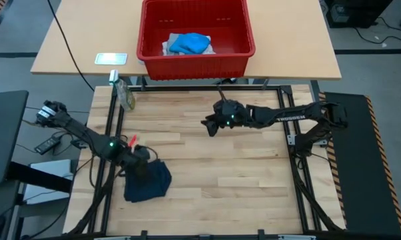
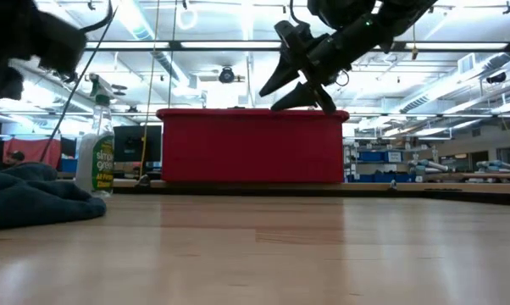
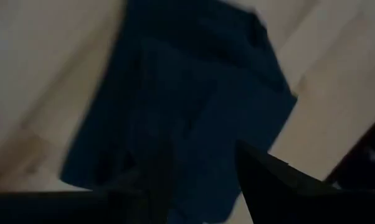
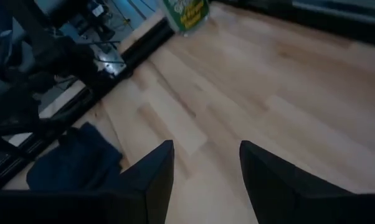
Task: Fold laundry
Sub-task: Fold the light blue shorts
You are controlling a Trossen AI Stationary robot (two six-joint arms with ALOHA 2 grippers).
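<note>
A dark navy garment [image 1: 148, 183] lies folded on the wooden table near its left front corner; it also shows in the low view [image 2: 35, 199]. My left gripper [image 1: 142, 160] hovers open just above the garment's far edge. In the left wrist view the navy cloth [image 3: 187, 87] lies below the gripper [image 3: 200, 152], with nothing between its fingers. My right gripper [image 1: 208, 125] hangs open and empty over the table's middle, well above the wood [image 2: 280, 80]. A bright blue garment [image 1: 190, 43] and a pale one [image 1: 168, 47] lie in the red basket [image 1: 194, 63].
The red basket stands on a second table beyond the far edge. A green spray bottle [image 1: 125, 95] stands at the far left corner of the work table. Bare wood [image 1: 240, 167] lies between the navy garment and the right arm.
</note>
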